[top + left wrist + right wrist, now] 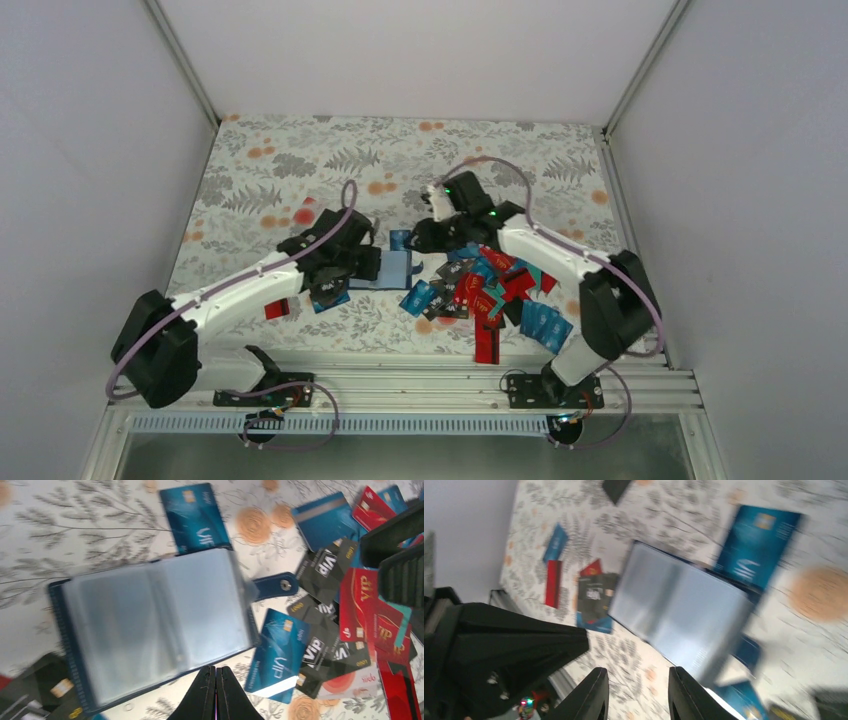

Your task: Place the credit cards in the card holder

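Card holder (398, 268), top view: lies open, pale blue side up, on floral table (300, 160). L gripper (368, 263) at its left edge, R gripper (432, 236) just past its far right corner. Credit cards (490, 290) heaped right of it, a few strays on its left.

L wrist view: card holder (150, 625) spread flat, clear sleeves up. L gripper (216, 680) pressed tight together, nothing seen btwn jaws, tips at holder's near edge; contact can't tell. Blue VIP card (195, 517) at holder's far edge. Snap tab (275, 586) sticks out toward credit cards (345, 615).

R wrist view, blurry: R gripper (639, 680) partly apart, gap bare, grips nothing, over the holder's (684, 610) near edge. Blue VIP card (756, 545) touches its far side.
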You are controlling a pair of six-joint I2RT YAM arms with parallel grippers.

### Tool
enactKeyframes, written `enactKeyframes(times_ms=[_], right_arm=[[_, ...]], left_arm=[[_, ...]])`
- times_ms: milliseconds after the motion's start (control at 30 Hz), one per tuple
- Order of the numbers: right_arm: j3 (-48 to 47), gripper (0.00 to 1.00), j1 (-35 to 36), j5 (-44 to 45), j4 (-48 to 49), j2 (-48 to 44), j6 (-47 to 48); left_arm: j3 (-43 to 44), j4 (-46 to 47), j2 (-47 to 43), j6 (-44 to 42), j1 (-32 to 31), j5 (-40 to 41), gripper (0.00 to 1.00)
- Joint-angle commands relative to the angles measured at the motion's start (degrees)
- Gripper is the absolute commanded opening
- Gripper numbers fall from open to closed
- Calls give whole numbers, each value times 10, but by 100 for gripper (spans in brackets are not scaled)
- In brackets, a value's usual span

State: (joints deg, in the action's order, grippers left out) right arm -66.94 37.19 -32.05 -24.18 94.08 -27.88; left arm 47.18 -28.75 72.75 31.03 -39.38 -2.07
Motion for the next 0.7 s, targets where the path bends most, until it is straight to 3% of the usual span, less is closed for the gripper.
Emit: enactKeyframes(times_ms=[0, 400, 667], right_arm=[[79, 33, -41, 73, -42, -83, -10], [245, 45, -228, 116, -117, -229, -26], [304, 49, -268, 117, -138, -269, -48]], left_arm=[[44, 48, 46, -19, -38, -27, 2], [176, 64, 235, -27, -115, -53, 2], [242, 60, 340, -27, -135, -79, 3]])
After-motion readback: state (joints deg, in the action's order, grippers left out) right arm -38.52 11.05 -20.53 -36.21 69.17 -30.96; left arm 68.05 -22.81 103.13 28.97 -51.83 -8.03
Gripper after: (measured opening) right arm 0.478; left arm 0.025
